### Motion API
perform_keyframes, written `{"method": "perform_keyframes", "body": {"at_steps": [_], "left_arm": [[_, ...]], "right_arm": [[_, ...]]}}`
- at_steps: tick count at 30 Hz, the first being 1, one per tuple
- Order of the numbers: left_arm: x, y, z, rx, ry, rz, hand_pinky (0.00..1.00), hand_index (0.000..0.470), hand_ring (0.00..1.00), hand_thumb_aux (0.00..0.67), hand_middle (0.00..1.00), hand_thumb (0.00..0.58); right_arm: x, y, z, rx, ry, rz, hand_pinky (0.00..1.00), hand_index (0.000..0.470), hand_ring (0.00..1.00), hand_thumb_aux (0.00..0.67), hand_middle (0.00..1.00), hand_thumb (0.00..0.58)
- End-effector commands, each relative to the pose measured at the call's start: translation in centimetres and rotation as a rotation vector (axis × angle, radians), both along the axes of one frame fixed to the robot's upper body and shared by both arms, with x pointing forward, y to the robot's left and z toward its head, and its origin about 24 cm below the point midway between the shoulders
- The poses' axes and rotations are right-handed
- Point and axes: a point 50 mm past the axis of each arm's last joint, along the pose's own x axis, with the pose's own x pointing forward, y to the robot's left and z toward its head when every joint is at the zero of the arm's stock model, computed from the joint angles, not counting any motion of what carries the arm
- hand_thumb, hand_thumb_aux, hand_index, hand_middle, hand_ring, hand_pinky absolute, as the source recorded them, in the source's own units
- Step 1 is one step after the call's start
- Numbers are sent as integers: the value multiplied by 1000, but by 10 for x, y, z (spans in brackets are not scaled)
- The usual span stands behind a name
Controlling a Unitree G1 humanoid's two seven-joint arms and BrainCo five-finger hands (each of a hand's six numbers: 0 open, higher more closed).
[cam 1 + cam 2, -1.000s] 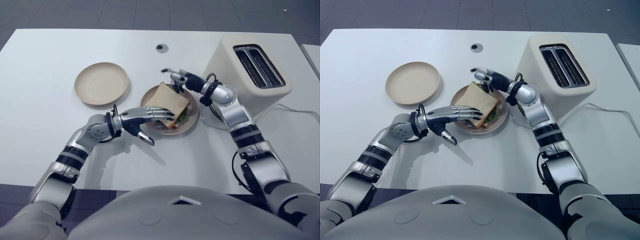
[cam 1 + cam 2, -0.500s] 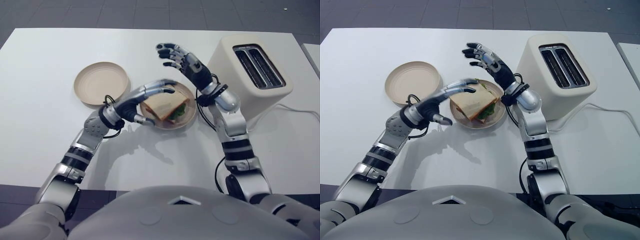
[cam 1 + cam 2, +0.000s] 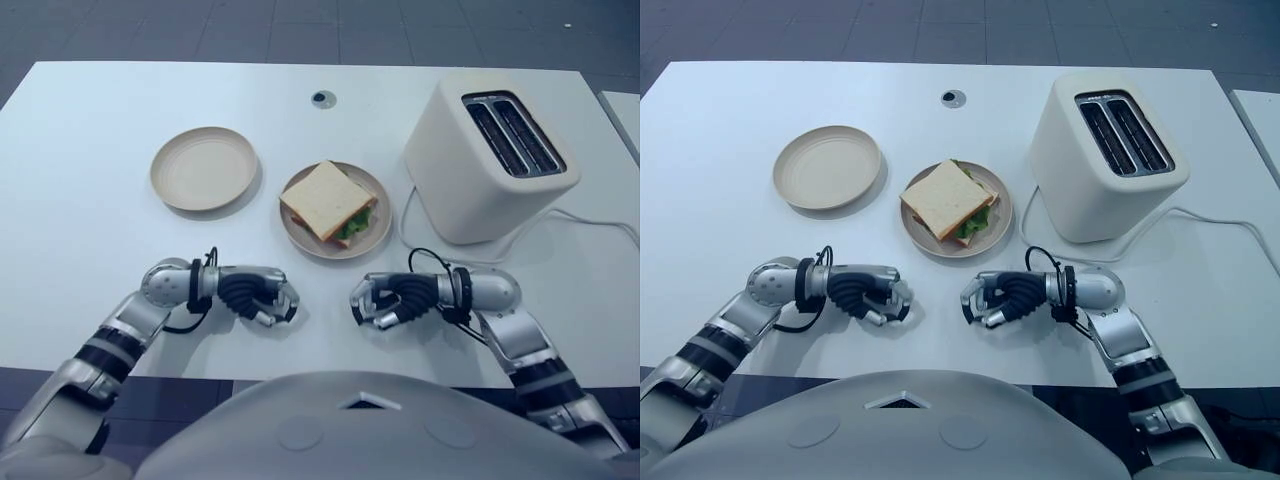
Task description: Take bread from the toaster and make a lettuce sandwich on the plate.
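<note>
Sandwich [image 3: 326,198] lies on tan plate [image 3: 373,240] mid-counter [image 3: 90,210], bread on top, lettuce [image 3: 351,228] showing at near edge. White toaster [image 3: 470,180] just right of it, second plate [image 3: 203,168] to left. Left hand [image 3: 255,296] and right hand [image 3: 386,299] low by counter's front edge, near each other. Fingers on both curled into fists, gripping nothing, well apart from sandwich.

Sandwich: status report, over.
Hands curled, empty: left hand, right hand, near table edge. On plate: sandwich assembled, lettuce showing. Empty toaster slots. Apart: spare plate.
</note>
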Motion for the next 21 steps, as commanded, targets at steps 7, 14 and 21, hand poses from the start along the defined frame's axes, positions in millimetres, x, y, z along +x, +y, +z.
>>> {"method": "perform_keyframes", "body": {"at_steps": [7, 14, 21], "left_arm": [[63, -6, -5, 25, -334, 392, 1000, 356, 1000, 507, 1000, 546], [90, -6, 36, -233, -573, 613, 0, 0, 0, 0, 0, 0], [60, -5, 96, -862, -477, 568, 0, 0, 0, 0, 0, 0]], "right_arm": [[76, 11, -9, 70, -237, -565, 1000, 470, 1000, 670, 1000, 580], [95, 11, 26, 358, -389, -779, 1000, 470, 1000, 670, 1000, 580], [80, 0, 78, 725, -541, -927, 0, 0, 0, 0, 0, 0]]}}
